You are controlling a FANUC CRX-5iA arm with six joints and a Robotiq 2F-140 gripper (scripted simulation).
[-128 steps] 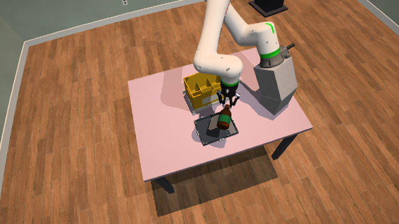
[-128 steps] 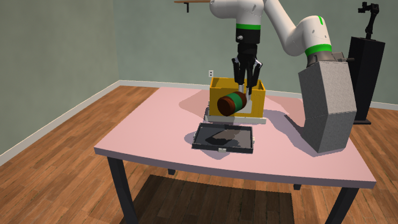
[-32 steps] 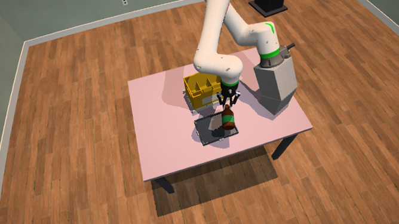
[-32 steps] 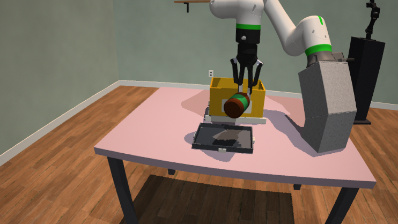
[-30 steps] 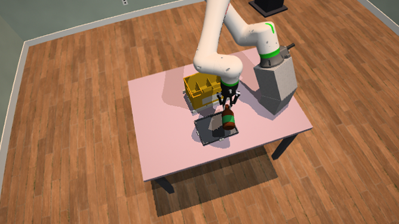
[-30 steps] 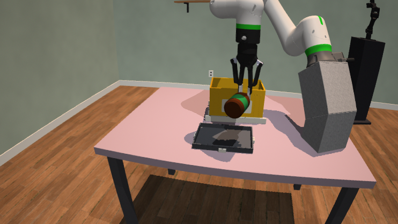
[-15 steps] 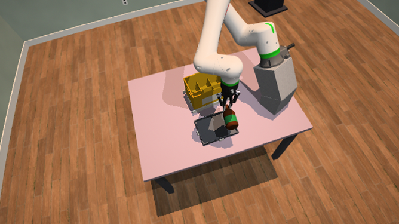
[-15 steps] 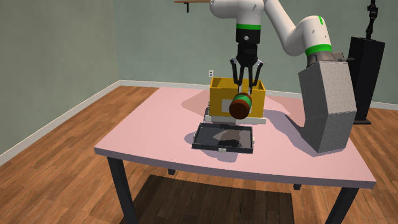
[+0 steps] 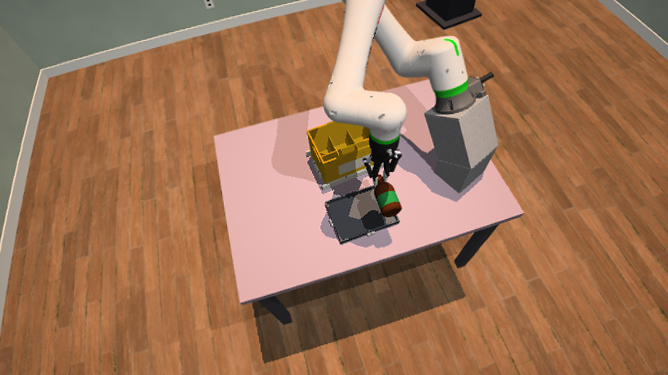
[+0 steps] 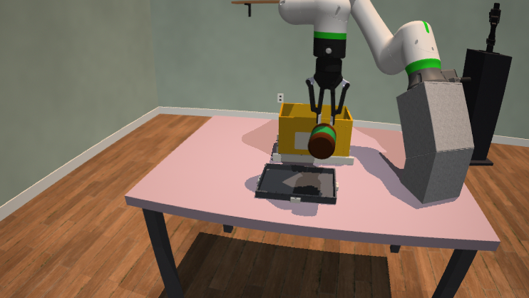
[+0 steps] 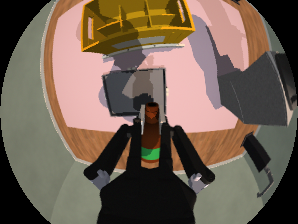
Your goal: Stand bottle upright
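Observation:
The brown bottle (image 9: 388, 199) (image 10: 322, 142) (image 11: 150, 152) with a green band hangs in the air above the tray's right side. It lies near horizontal, its base toward the exterior camera and its neck toward the crate. My gripper (image 9: 381, 180) (image 10: 326, 120) (image 11: 152, 110) points down and is shut on the bottle's neck. The dark shallow tray (image 9: 344, 222) (image 10: 274, 181) (image 11: 116, 92) lies level on the table, with shadows on it and nothing standing in it. The yellow crate (image 9: 329, 171) (image 10: 286, 127) (image 11: 105, 45) stands level behind the tray, untouched by my gripper.
The crate sits within a pale low frame (image 10: 296, 158) on the pink table (image 9: 272, 231) (image 10: 207, 177). Small pale blocks (image 10: 294, 199) sit against the tray's edges. The grey robot pedestal (image 9: 461, 142) (image 10: 444, 118) (image 11: 255, 92) stands to the right.

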